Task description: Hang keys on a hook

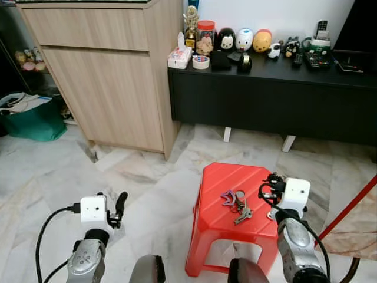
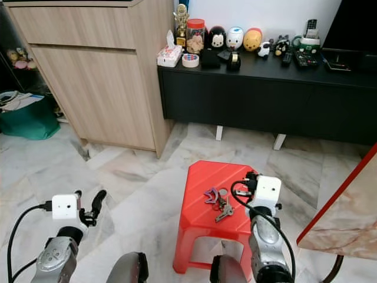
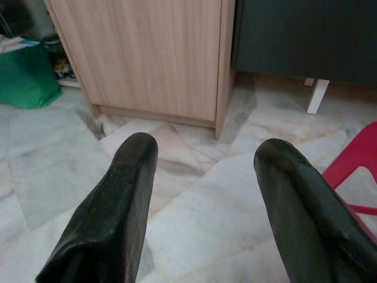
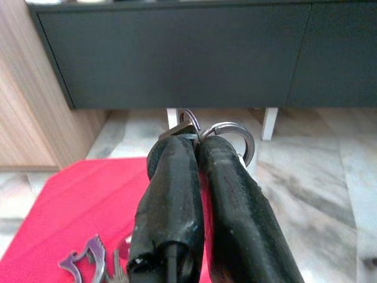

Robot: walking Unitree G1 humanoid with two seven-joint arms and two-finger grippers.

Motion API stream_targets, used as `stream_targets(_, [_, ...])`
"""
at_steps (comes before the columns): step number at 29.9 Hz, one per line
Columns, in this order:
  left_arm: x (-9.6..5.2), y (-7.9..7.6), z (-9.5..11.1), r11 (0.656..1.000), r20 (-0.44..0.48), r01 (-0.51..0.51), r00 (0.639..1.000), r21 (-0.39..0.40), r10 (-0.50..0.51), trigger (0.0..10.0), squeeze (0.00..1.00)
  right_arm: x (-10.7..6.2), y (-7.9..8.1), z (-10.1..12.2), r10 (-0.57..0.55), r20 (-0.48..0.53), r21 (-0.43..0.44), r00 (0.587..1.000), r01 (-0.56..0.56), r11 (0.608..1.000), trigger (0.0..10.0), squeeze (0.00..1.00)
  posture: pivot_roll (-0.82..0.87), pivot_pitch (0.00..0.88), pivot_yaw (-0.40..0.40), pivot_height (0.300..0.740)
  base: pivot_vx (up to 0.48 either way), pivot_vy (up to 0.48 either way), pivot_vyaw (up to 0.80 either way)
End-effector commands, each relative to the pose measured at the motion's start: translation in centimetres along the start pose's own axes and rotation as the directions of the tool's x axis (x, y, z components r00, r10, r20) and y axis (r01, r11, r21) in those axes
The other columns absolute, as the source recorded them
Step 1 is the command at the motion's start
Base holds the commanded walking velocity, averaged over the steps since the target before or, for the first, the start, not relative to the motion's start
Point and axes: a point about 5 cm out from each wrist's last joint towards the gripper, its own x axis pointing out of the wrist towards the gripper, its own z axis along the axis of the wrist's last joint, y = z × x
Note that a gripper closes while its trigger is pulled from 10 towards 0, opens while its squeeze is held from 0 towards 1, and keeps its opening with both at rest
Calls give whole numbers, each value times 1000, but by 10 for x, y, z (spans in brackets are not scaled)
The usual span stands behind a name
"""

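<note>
The bunch of keys (image 1: 237, 204) lies on the red stool (image 1: 215, 227), near its middle. The right gripper (image 4: 197, 140) hovers over the stool's right edge, just beside the keys — its fingers are pressed together, pinching a metal ring (image 4: 231, 140) at the tips. The left gripper (image 3: 203, 156) hangs over the marble floor (image 1: 147, 188), fingers spread wide, holding nothing.
</note>
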Motion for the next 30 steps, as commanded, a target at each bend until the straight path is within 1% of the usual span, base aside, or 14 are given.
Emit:
stream_targets(1, [1, 0, 0, 1000, 5, -6, 1000, 6, 6, 10000, 0, 1, 3, 6, 18, 29, -1, 999, -18, 1000, 10000, 0, 42, 0, -11, 623, 0, 0, 0])
stream_targets(6, [0, 1, -3, 1000, 1, -9, 1000, 4, 9, 10000, 0, 2, 7, 9, 41, 37, -2, 998, -40, 999, 10000, 0, 40, 0, -11, 653, 0, 0, 0])
stream_targets(9, [0, 1, -4, 1000, -1, -9, 1000, 5, 9, 10000, 0, 2, 8, 10, 51, 43, -5, 998, -51, 999, 10000, 0, 40, 0, -11, 663, 0, 0, 0])
stream_targets(13, [0, 4, -10, 1000, -26, -15, 1000, 8, 15, 10000, 0, 2, 9, 12, 56, 48, -6, 997, -56, 998, 10000, 0, 39, 0, -10, 678, 0, 0, 0])
stream_targets(15, [-1, 11, -19, 1000, -63, -26, 998, 11, 27, 10000, 0, 1, 8, 12, 52, 49, -3, 997, -52, 999, 10000, 0, 37, 0, -9, 698, 0, 0, 0])
stream_targets(16, [-1, 11, -19, 1000, -63, -26, 998, 11, 27, 10000, 0, 1, 8, 12, 52, 49, -3, 997, -52, 999, 10000, 0, 37, 0, -9, 698, 0, 0, 0])
stream_targets(20, [-7, 19, -36, 999, -143, -41, 989, 24, 44, 10000, 0, 0, 8, 12, 48, 48, -2, 998, -48, 999, 10000, 0, 35, 0, -8, 723, 0, 0, 0])
stream_targets(21, [-10, 22, -45, 999, -190, -45, 981, 24, 49, 10000, 0, 0, 8, 12, 53, 54, 0, 997, -53, 999, 10000, 0, 35, 0, -9, 733, 0, 0, 0])
stream_targets(24, [-13, 25, -53, 999, -237, -44, 970, 30, 50, 10000, 0, -1, 10, 13, 58, 62, 1, 996, -58, 998, 10000, 0, 35, 0, -7, 740, 0, 0, 0])
stream_targets(26, [-19, 31, -65, 998, -302, -51, 951, 43, 61, 10000, 0, -1, 11, 15, 54, 81, 6, 995, -55, 998, 10000, 0, 35, 0, -7, 740, 0, 0, 0])
stream_targets(30, [-29, 40, -80, 995, -387, -78, 917, 59, 95, 10000, 0, -3, 12, 15, 46, 89, 11, 995, -47, 999, 10000, 0, 35, 0, -4, 740, 0, 0, 0])
